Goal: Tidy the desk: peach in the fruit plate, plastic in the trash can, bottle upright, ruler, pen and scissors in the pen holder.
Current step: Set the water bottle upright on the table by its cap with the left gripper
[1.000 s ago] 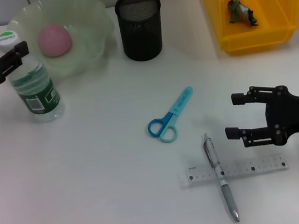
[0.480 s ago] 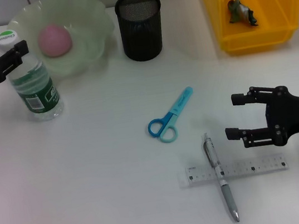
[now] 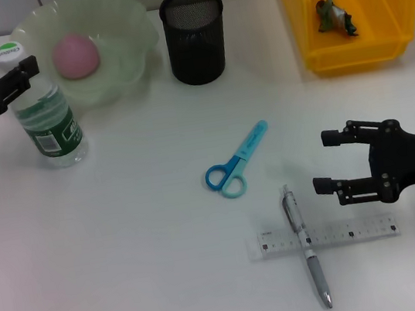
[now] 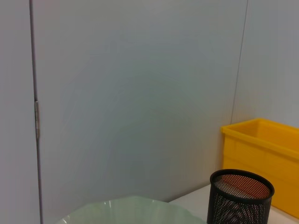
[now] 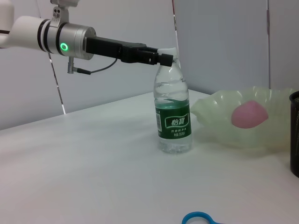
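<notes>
Nothing has shifted since the earlier frames. Upper left, the left gripper (image 3: 13, 66) stays clamped on the upright bottle (image 3: 48, 124) at its cap. Lower right, the right gripper (image 3: 324, 161) hangs spread apart beside pen (image 3: 305, 244) and ruler (image 3: 322, 235).

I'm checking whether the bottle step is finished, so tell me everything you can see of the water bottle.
The water bottle is clear plastic with a green label and a white cap, and it has water in it. It stands upright on the white table, just in front of the pale green fruit plate. The left gripper is at its neck, just under the cap, fingers on either side. Nothing else touches it.
</notes>
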